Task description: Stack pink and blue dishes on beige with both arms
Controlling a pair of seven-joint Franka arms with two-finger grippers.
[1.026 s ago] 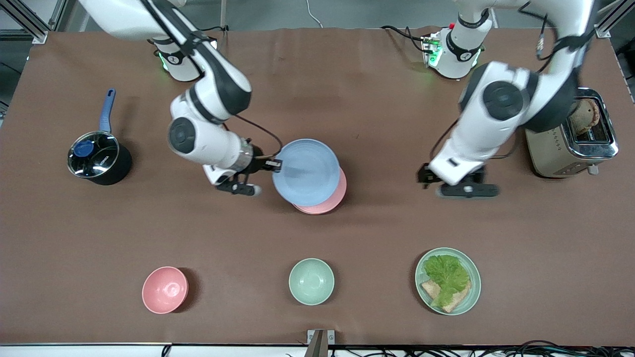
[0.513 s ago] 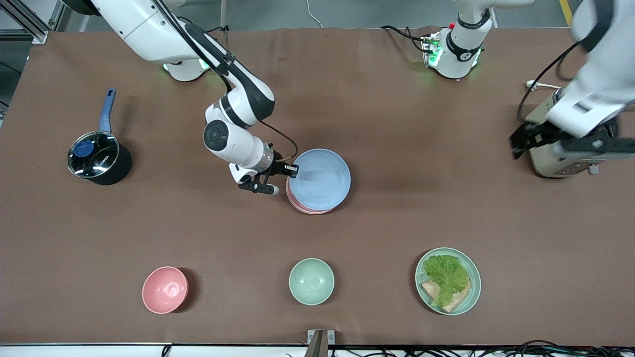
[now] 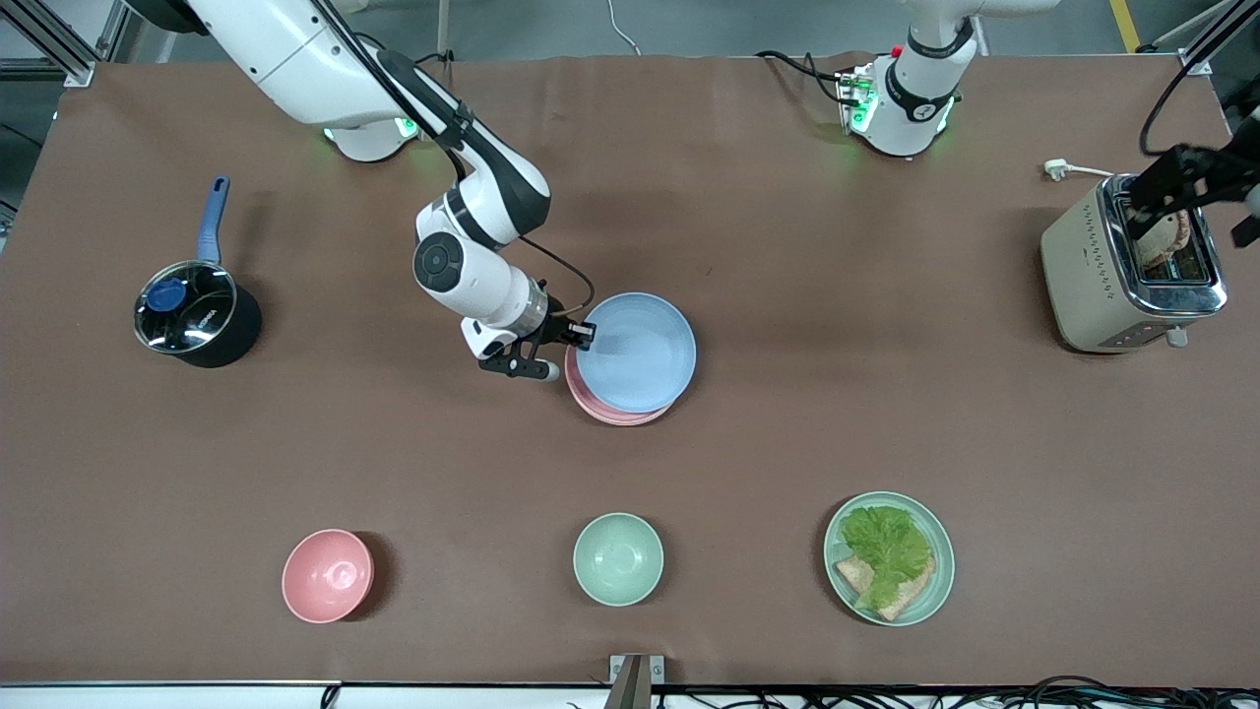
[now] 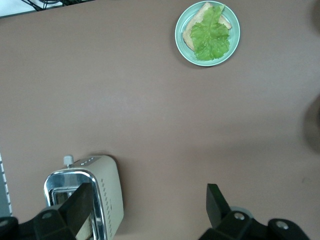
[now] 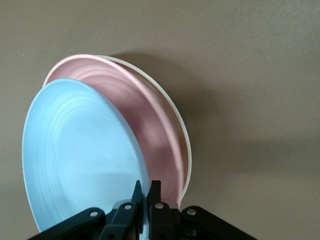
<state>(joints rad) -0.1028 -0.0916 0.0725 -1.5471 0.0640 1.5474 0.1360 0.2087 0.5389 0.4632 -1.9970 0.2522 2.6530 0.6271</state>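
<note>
My right gripper point(image 3: 579, 336) is shut on the rim of the pale blue plate point(image 3: 638, 353), at the edge toward the right arm's end of the table. The right wrist view shows the blue plate point(image 5: 80, 160) tilted, with its rim pinched in the right gripper point(image 5: 146, 189). It leans over the pink plate point(image 5: 152, 130), which lies in the cream-beige plate point(image 5: 182, 135); only a thin beige rim shows. From the front, a pink crescent point(image 3: 591, 405) peeks out under the blue plate. My left gripper point(image 3: 1193, 195) hangs open over the toaster, holding nothing point(image 4: 147, 205).
A toaster point(image 3: 1088, 268) holding toast stands at the left arm's end. A lidded black pot point(image 3: 195, 317) sits at the right arm's end. Nearest the front camera are a pink bowl point(image 3: 328, 575), a mint bowl point(image 3: 617, 558) and a mint plate point(image 3: 933, 581) with lettuce and bread.
The right gripper lowered the blue plate over the pink plate. The left arm swung away from the table's middle to above the toaster.
</note>
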